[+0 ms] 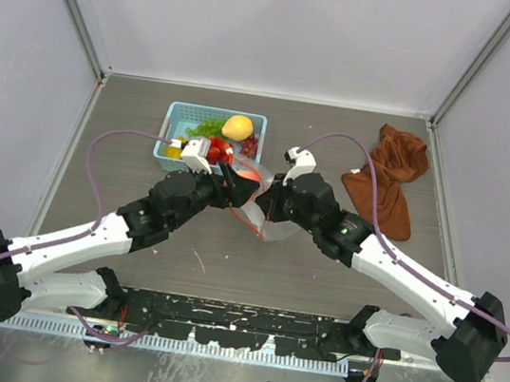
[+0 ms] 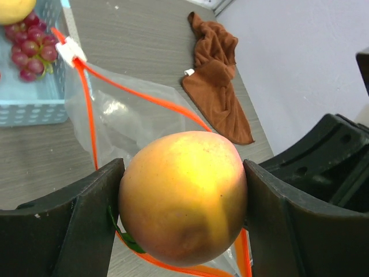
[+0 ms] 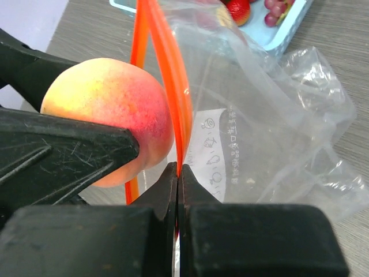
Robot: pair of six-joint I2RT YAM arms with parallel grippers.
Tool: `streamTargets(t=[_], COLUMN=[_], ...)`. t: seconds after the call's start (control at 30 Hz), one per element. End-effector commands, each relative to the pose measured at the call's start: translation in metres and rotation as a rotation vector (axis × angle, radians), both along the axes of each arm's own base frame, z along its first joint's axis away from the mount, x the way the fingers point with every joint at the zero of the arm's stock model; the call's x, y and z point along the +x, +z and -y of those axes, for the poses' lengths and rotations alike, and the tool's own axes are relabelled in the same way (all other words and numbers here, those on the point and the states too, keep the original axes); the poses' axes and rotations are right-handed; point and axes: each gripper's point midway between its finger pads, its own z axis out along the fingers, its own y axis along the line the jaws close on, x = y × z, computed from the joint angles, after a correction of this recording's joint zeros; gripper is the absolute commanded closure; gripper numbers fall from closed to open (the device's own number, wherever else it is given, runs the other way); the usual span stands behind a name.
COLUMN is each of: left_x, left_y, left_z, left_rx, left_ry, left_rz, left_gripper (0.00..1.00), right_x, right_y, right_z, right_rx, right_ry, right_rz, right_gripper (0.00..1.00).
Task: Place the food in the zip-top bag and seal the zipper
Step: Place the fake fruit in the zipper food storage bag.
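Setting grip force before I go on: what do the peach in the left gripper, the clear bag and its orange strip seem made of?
Peach: probably hard plastic or dense foam, matte painted yellow-to-red skin, no dent at the grip. Clear bag: thin plastic film, glossy, wrinkled, see-through. Orange strip: stiffer smooth plastic, apparently; it holds a firm ridge where the film crumples.

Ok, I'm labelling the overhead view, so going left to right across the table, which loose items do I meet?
First the light-blue perforated plastic basket → clear zip-top plastic bag → rust-brown crumpled cloth.
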Motion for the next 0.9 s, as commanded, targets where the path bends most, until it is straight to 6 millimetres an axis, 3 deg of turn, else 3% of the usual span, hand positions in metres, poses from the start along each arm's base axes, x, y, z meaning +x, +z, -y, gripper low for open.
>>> streamTargets(t=[0.0, 0.17, 0.5, 0.87], left_x=[-0.003, -0.008, 0.001, 0.0], left_y=[0.044, 0.046, 0.019, 0.015], left_z=[0.0, 0.002, -0.012, -0.002], left_rx=[-0.006, 0.048, 0.236, 0.259], left_ry=[-0.063, -0.113, -0.08, -0.136], left_rz=[0.216, 0.296, 0.317, 0.294], left_gripper=[0.5, 0.49, 0.42, 0.14], right_x=[-0.006, -0.012, -0.017, -0.015], right_y=[0.054, 0.062, 0.061, 0.051], right_z=[-0.011, -0.014, -0.014, -0.019], right_rx=[0.137, 0.18, 0.206, 0.205], right_ry=[0.088, 0.15, 0.203, 0.214], right_rz=[0.054, 0.032, 0.009, -0.016], right_gripper=[1.0, 1.0, 1.0, 1.0])
